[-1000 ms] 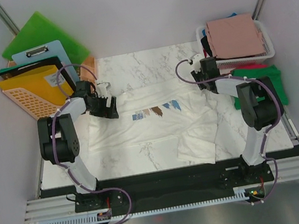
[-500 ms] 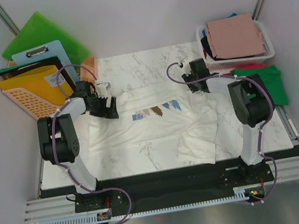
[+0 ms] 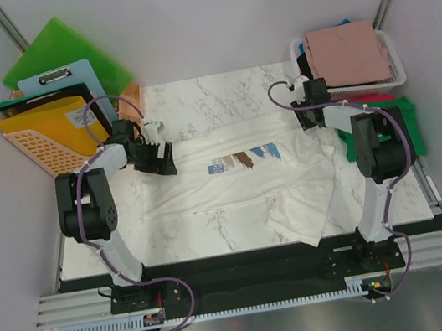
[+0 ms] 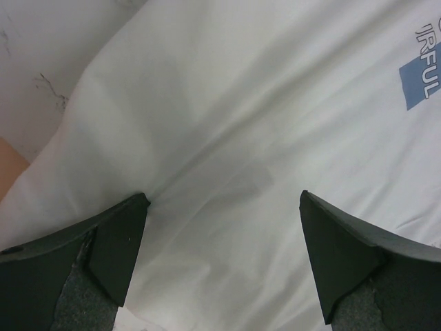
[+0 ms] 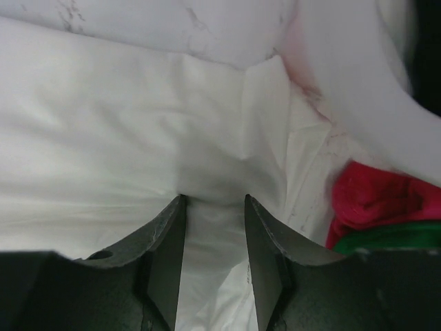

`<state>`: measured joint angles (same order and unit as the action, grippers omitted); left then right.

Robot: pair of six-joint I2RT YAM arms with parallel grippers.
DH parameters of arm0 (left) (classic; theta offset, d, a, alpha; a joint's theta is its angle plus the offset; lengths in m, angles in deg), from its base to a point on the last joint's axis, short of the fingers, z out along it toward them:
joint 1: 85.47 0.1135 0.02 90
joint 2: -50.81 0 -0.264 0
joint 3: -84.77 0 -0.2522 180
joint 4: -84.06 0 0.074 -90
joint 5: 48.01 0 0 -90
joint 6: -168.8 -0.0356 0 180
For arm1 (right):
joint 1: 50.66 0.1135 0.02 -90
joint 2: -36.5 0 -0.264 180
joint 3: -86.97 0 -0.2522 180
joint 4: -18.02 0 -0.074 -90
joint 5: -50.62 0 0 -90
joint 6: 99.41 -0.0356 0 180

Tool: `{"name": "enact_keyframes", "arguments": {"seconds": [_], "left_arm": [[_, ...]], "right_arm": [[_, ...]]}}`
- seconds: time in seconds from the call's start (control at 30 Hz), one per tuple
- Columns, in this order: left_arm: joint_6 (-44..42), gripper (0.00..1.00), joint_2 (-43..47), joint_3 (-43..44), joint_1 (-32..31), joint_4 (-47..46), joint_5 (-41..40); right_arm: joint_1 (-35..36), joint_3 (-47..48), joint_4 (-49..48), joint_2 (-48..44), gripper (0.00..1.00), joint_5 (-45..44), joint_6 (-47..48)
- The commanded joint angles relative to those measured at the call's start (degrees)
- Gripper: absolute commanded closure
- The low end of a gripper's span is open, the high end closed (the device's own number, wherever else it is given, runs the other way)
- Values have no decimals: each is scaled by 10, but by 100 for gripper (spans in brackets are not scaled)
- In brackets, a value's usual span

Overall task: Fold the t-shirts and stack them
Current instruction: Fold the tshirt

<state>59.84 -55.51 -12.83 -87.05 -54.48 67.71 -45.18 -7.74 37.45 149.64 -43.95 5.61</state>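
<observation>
Cream-white t-shirt (image 3: 208,186) is under the low, part-open right claw (image 5: 214,201); left claw (image 4: 224,200) gapes.

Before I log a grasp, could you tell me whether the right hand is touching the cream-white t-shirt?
Touching: the right wrist view shows the cream-white t-shirt puckered between the right hand's fingers.

Four t-shirts — cream (image 3: 233,187), pink (image 3: 347,53), red (image 3: 376,95), green (image 3: 402,123) — two arms (image 3: 84,207) (image 3: 381,151), two baskets (image 3: 397,73) (image 3: 41,143)
</observation>
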Motion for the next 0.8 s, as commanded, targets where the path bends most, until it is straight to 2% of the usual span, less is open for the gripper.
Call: {"name": "enact_keyframes", "arguments": {"seconds": [0.0, 0.27, 0.4, 0.47, 0.67, 0.77], "left_arm": [[-8, 0, -9, 10, 8, 9, -5], [-11, 0, -13, 7, 8, 8, -7], [-13, 0, -13, 4, 8, 6, -8], [-13, 0, -13, 5, 8, 5, -9], [-6, 0, -16, 12, 8, 5, 0], [-6, 0, -14, 11, 8, 4, 2]], "right_arm": [[-32, -10, 28, -23, 54, -32, 23], [-40, -14, 30, -76, 54, -18, 22], [-42, 1, 102, -122, 53, 38, 7], [-42, 4, 138, -142, 55, 94, 4], [-42, 36, 302, -121, 77, 194, -15], [-42, 34, 322, -114, 87, 228, -23]]}}
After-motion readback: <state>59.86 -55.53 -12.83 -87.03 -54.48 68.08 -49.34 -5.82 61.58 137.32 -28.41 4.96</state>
